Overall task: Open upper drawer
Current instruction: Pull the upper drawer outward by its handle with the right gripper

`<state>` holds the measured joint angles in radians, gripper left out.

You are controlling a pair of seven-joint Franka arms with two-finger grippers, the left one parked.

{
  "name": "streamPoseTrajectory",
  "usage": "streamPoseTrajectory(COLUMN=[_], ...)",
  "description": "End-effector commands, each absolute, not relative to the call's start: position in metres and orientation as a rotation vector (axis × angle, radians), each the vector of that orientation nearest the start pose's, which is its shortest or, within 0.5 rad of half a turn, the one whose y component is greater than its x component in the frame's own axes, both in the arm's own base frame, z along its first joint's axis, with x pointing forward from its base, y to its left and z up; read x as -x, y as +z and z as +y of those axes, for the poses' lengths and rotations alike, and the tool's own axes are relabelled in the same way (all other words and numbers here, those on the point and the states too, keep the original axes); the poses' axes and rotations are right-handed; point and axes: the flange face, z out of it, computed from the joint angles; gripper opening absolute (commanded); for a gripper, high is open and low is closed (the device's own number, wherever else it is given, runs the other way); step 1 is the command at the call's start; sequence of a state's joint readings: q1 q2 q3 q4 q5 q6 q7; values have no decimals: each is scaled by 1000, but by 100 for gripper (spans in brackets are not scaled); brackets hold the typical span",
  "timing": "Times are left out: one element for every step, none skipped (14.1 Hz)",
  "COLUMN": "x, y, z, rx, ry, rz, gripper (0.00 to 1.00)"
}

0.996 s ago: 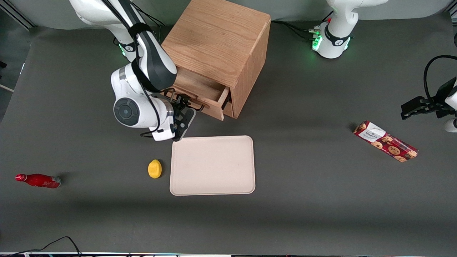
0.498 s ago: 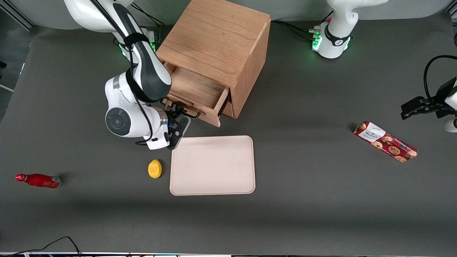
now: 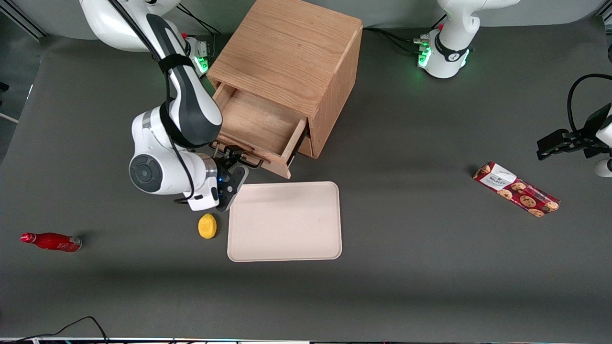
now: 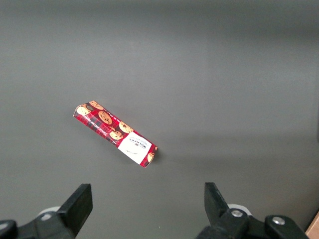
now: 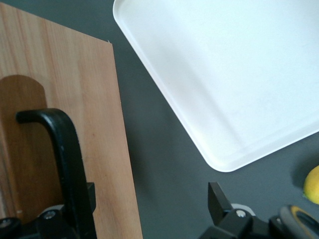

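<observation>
**Q.** What does your gripper (image 3: 234, 167) hold?

**A.** Nothing is clamped. Its fingers stand wide apart, and the dark bar handle (image 5: 67, 164) lies against one finger only, so you are hooking the handle rather than pinching it. The gripper sits at the front of the upper drawer (image 3: 256, 124), well above the table (image 3: 430, 267).

**Q.** Where is the drawer?

**A.** It is drawn well out of the cabinet (image 3: 291, 52), with its empty wooden floor showing. The cabinet stands at the table edge farthest from the front camera.

**Q.** What could go wrong from here?

**A.** There are two likely risks.
- With only one finger bearing on the handle, a pull that drifts off the drawer's line may let the bar slide free.
- A long pull may take the drawer off its runners or drag the cabinet.

**Q.** Is anything else at risk?

**A.** No. The red bottle (image 3: 50, 241) near the working arm's end and the biscuit packet (image 3: 516, 189) toward the parked arm's end both lie well apart.
</observation>
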<state>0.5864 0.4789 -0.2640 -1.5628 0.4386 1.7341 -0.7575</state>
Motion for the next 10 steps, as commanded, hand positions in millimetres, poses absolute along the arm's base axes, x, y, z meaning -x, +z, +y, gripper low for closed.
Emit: streamPoseTrajectory(x=[-617, -619, -623, -626, -628, -634, -636, -639, -640, -643], y=[362, 362, 361, 362, 359, 361, 358, 359, 357, 357], z=[256, 254, 250, 247, 245, 239, 238, 237, 237, 233], rx=[2424, 2414, 2415, 2416, 2411, 2415, 2417, 2415, 2414, 2418], ry=[286, 287, 284, 275, 275, 261, 262, 252, 253, 249], rz=[-1275, -1288, -1288, -1289, -1295, -1292, -1293, -1302, -1304, -1299], gripper=[100, 100, 100, 100, 100, 100, 100, 100, 100, 100])
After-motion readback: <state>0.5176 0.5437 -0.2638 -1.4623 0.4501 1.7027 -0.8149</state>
